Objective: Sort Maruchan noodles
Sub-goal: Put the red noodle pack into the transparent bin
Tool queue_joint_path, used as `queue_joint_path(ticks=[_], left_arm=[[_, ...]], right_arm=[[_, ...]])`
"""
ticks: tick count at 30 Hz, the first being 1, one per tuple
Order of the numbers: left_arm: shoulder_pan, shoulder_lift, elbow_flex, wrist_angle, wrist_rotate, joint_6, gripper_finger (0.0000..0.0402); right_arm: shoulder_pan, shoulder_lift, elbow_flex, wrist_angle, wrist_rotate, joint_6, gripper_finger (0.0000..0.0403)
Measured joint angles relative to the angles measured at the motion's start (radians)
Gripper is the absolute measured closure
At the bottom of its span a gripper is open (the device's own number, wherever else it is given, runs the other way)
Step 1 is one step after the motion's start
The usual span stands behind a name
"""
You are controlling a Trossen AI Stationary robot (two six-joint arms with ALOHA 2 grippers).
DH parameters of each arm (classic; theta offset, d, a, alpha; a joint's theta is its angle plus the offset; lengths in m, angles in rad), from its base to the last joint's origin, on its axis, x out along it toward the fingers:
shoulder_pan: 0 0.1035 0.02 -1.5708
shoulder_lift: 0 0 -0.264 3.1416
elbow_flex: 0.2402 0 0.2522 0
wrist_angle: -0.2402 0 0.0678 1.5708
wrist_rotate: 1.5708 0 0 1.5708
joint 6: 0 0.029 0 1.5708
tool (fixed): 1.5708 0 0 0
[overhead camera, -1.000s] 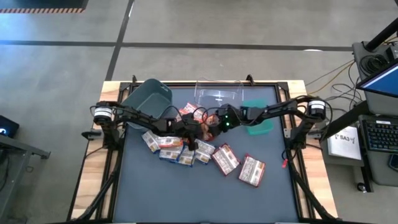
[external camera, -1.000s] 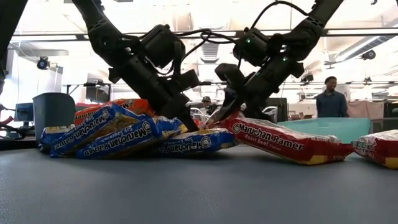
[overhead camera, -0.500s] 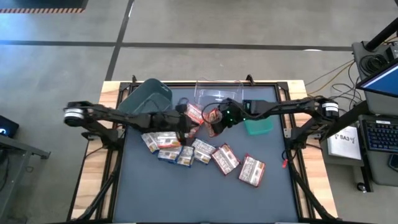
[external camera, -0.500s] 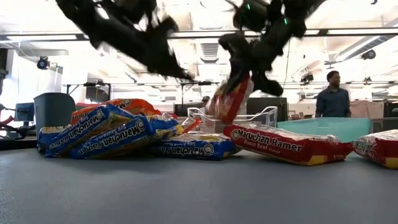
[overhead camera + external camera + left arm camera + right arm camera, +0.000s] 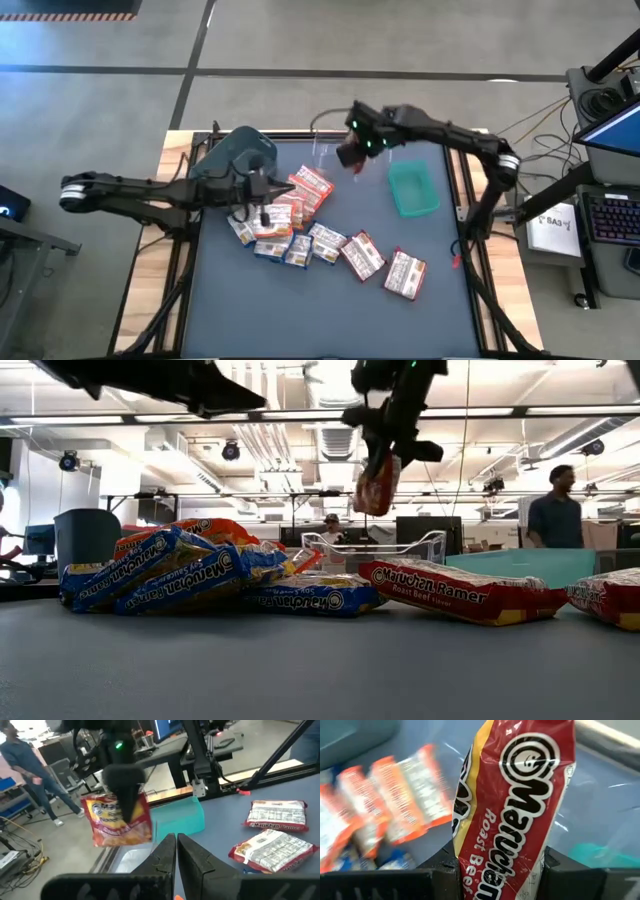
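Maroon and white, a Roast Beef packet (image 5: 512, 805) hangs from the right gripper (image 5: 352, 158), whose fingers are closed part-way on its upper end — in the low view the packet (image 5: 377, 484) dangles well above the table, over the clear bin (image 5: 375, 546). From above, that gripper sits at the far edge of the table, over the clear bin (image 5: 330, 150) and beside the green bin (image 5: 413, 188).

The left gripper (image 5: 262, 190) is fully closed and holds nothing; in its own wrist view the two dark fingers (image 5: 167, 852) press together. It hovers near the grey bin (image 5: 238, 160), above the pile of packets (image 5: 275, 225).

The rest of the noodles lie on the dark table (image 5: 330, 310): orange-red ones (image 5: 305, 190) at the far side of the pile, blue-and-white ones (image 5: 185, 570) stacked at the near side, and two maroon-and-white packets (image 5: 385, 265) apart to the right, close to each other.

A person (image 5: 552, 510) stands in the room beyond the table.
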Motion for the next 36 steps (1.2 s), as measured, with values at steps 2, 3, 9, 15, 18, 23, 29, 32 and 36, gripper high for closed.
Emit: queue_joint_path(ticks=[2, 3, 9, 15, 18, 23, 29, 32, 36], left_arm=[[0.000, -0.037, -0.018, 0.003, -0.009, 0.011, 0.0402], [0.000, -0.056, -0.026, -0.001, -0.020, 0.021, 0.0402], [0.001, -0.123, -0.061, 0.001, -0.038, 0.057, 0.0402], [0.002, -0.134, -0.064, -0.035, -0.100, 0.094, 0.0402], [0.002, -0.133, -0.064, -0.037, -0.106, 0.104, 0.0402], [0.002, -0.133, -0.064, -0.036, -0.106, 0.113, 0.0402], [0.002, -0.127, -0.063, -0.036, -0.107, 0.113, 0.0402], [0.002, -0.126, -0.062, -0.038, -0.107, 0.113, 0.0402], [0.002, -0.126, -0.062, -0.049, -0.107, 0.113, 0.0402]], right_arm=[[-0.052, 0.052, 0.060, -0.060, 0.000, -0.008, 0.0289], [-0.076, 0.079, 0.085, -0.090, 0.000, -0.008, 0.0289], [-0.161, 0.212, 0.193, -0.158, 0.002, -0.013, 0.0289], [-0.157, 0.313, 0.287, -0.158, -0.025, -0.016, 0.0289], [-0.139, 0.339, 0.311, -0.130, -0.029, -0.017, 0.0289], [-0.120, 0.364, 0.311, -0.072, -0.035, -0.003, 0.0289], [-0.104, 0.390, 0.311, -0.041, -0.028, 0.052, 0.0290], [-0.097, 0.407, 0.311, -0.022, -0.025, 0.082, 0.0290], [-0.085, 0.421, 0.311, -0.015, -0.007, 0.126, 0.0290]])
